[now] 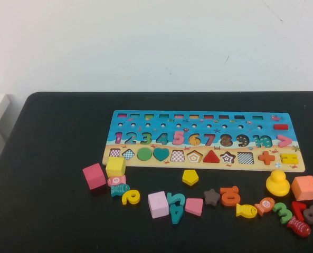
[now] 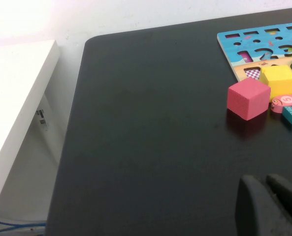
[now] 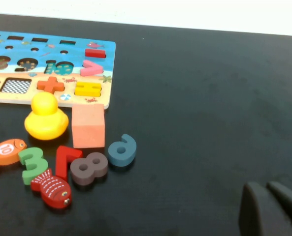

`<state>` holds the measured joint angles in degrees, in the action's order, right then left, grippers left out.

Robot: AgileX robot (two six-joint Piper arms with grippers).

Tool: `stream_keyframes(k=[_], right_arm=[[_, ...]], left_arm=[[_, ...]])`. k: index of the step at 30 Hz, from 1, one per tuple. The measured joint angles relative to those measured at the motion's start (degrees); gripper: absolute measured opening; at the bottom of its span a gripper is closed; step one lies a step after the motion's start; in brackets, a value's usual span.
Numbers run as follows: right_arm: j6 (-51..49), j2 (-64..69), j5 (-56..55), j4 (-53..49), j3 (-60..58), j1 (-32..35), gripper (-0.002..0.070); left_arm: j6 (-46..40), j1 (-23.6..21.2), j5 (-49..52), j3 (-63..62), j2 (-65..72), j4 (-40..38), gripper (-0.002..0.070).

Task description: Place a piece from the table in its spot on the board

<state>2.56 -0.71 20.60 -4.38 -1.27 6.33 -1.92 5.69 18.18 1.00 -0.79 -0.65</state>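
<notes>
The small flat yellow pentagon piece (image 1: 190,177) lies on the black table (image 1: 61,137) just in front of the board (image 1: 145,126). The board is long, with a blue and sandy print, numbers and a row of shape slots. Its empty pentagon slot (image 1: 194,156) is right behind the piece. The board's left end shows in the left wrist view (image 2: 234,42) and its right end in the right wrist view (image 3: 104,54). My left gripper (image 2: 265,181) is shut and empty, well up over bare table left of the pieces. My right gripper (image 3: 267,186) is shut and empty, right of them. Neither shows in the high view.
Loose pieces lie in front of the board: a pink cube (image 1: 94,175), a yellow cube (image 1: 115,166), a light pink cube (image 1: 158,204), a pink pentagon-like piece (image 1: 194,206), a yellow duck (image 1: 277,183), an orange cube (image 1: 304,187), and numbers and fish. A white shelf (image 2: 13,98) stands left of the table.
</notes>
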Motion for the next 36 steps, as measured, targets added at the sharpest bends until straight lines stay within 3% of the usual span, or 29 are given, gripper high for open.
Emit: stream_keyframes(k=[26,31,36], right_arm=[[0.36,0.00,-5.39,-0.17,-0.10,0.00,0.0018],[0.36,0.00,-12.39,-0.26,-0.21,0.00,0.0019],[0.36,0.00,-27.43,-0.38,-0.48,0.00,0.0018]], left_arm=[[0.10,0.00,0.00,0.00,0.00,0.00,-0.0001],[0.10,0.00,0.00,0.00,0.00,0.00,-0.0001],[0.10,0.00,0.00,0.00,0.00,0.00,-0.0001]])
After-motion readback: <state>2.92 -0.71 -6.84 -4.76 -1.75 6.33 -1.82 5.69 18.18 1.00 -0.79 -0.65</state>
